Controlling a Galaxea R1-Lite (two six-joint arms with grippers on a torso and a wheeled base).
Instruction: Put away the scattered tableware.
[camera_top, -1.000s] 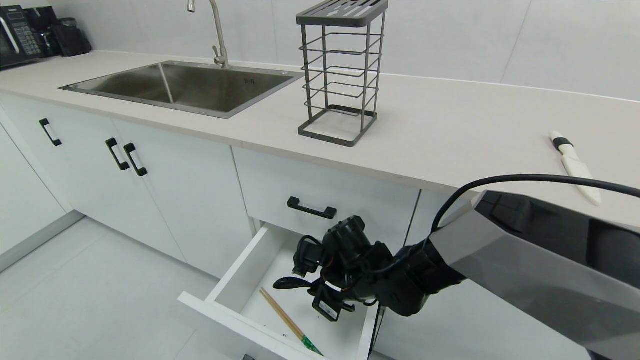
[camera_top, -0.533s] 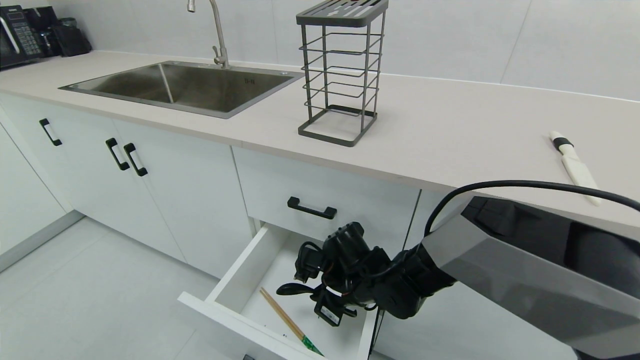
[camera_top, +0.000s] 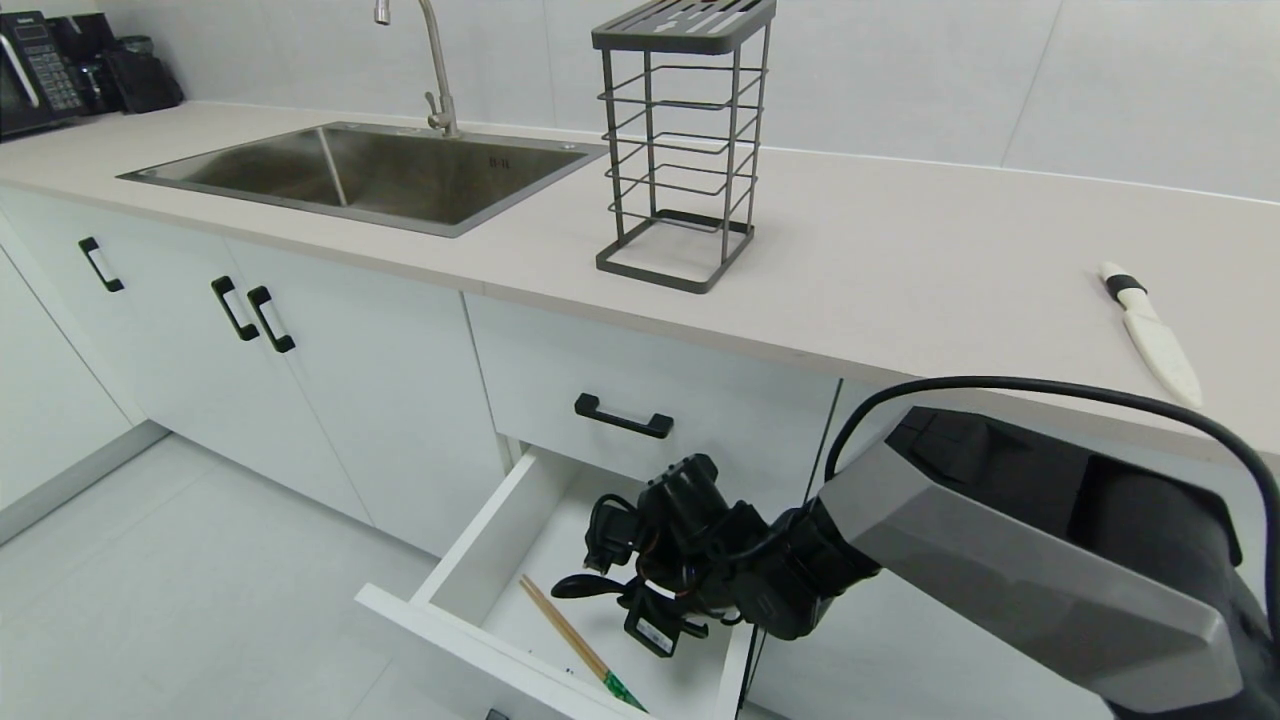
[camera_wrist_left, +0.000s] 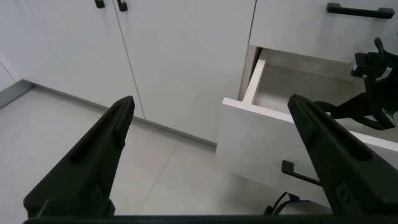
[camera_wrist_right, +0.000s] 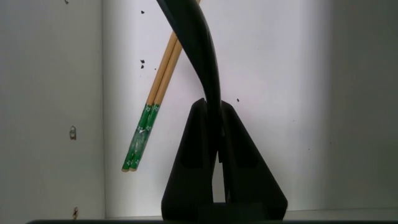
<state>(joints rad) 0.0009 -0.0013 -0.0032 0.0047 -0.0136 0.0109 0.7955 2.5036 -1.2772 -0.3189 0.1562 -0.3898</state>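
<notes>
1. Starting with the biggest, we have the tabletop (camera_top: 900, 230), which carries a tall wire rack (camera_top: 680, 150).
2. Below it the lower drawer (camera_top: 470, 555) stands pulled out, ready to take tableware.
3. Our left gripper (camera_wrist_left: 211, 162) sits low, out in front of the drawer, with its jaws spread wide and holding nothing.
4. Our right gripper (camera_top: 625, 600) hangs over the inside of the drawer, jaws clenched on the handle of a black spoon (camera_wrist_right: 189, 37). We cannot tell whether the spoon touches the drawer floor.
5. A white knife (camera_top: 1150, 330) lies near the tabletop's right end, well apart from the rack, and we judge it is left to stow.
6. A pair of chopsticks (camera_top: 575, 640) lies in the drawer, so we reckon one item is stowed, one is in hand and one is waiting.
</notes>
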